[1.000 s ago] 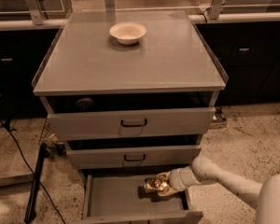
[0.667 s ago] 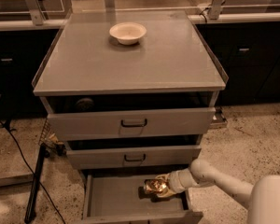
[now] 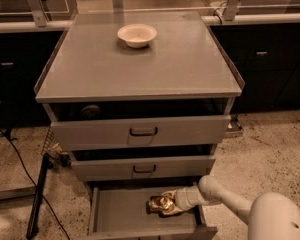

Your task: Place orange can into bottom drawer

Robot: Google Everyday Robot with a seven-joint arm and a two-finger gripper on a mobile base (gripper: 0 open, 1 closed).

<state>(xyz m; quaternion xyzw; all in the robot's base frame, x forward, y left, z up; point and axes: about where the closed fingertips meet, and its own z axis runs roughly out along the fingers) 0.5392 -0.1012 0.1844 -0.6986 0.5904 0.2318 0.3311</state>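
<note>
Where pincer [image 3: 169,204] in drawer [image 3: 124,217], shiny can [image 3: 160,203]

Cabinet with three drawers, the lowest pulled out, the gripper reaching in from the right.

A bowl [image 3: 137,34] sits on the cabinet top [image 3: 140,74], near its far edge and a little left of the middle, well apart from both near corners. Below the near edge the upper drawer front [image 3: 105,133] stands slightly out, with the middle drawer front [image 3: 110,169] under it. Lowest and farthest forward is the bottom drawer [image 3: 120,216]. The can [image 3: 159,204] is inside it, right of the middle of its floor. The gripper [image 3: 171,204] is at the can's right side, within the drawer, and its arm [image 3: 217,193] passes over the drawer's right wall. A worktop [image 3: 270,19] runs behind the cabinet.
</note>
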